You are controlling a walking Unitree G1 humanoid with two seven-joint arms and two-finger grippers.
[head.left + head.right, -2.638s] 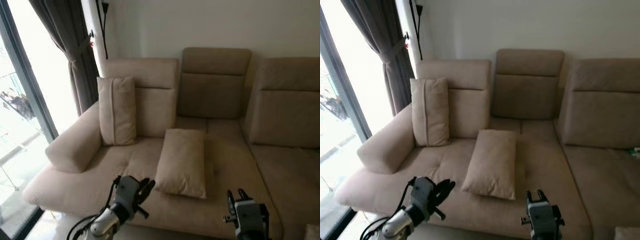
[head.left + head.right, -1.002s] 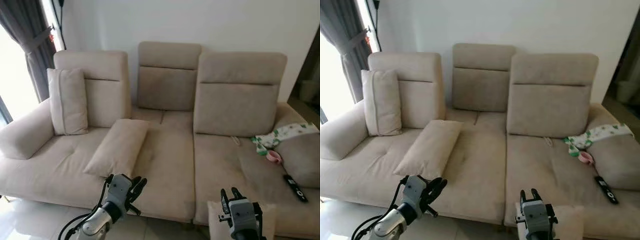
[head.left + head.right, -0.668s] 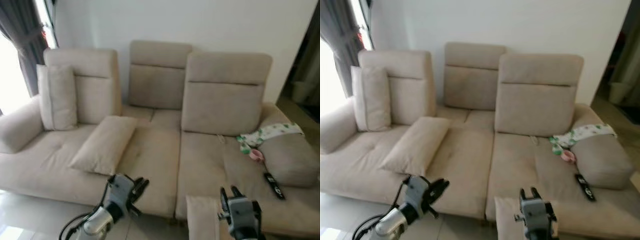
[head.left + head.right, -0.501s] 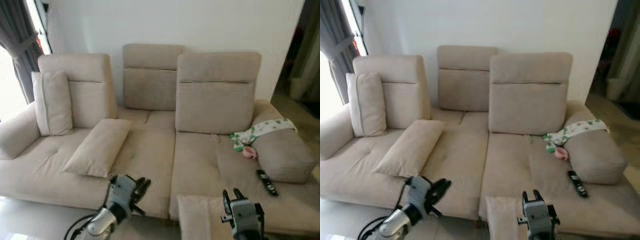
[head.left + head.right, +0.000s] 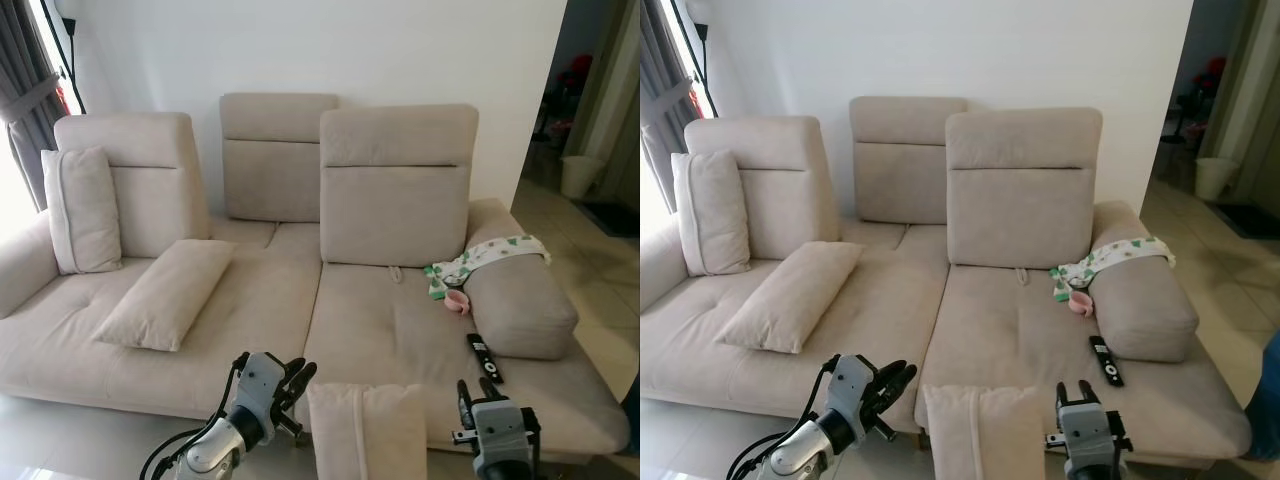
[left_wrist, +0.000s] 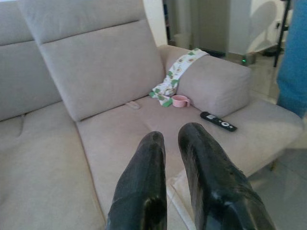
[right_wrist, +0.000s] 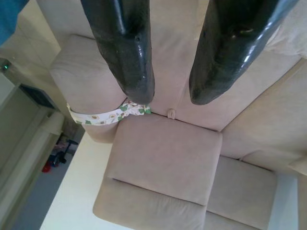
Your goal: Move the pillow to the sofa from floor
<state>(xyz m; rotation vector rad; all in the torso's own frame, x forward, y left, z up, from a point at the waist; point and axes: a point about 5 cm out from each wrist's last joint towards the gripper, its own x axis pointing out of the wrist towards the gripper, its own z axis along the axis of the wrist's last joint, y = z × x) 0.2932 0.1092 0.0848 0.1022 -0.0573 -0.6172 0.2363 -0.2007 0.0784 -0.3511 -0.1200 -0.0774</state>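
Pillow (image 5: 367,432) stands propped against the sofa (image 5: 300,300) front, apparently on the floor, between the narrowly parted left gripper (image 5: 290,385) and the empty, open-fingered right gripper (image 5: 478,408), so reaching down to grasp it comes next.

A beige sofa (image 5: 300,300) stands on a pale tiled floor (image 5: 590,260). On its left seat 1 flat cushion (image 5: 165,293) lies tilted, and just beyond it 1 cushion (image 5: 80,210) stands upright against the backrest beside the left armrest. On the right seat lie a black remote (image 5: 485,357) and a small pink cup (image 5: 457,301), near the right armrest (image 5: 520,300), over which a green-patterned white cloth (image 5: 485,258) is draped. On the floor, a beige pillow (image 5: 365,430) stands against the sofa's front edge.
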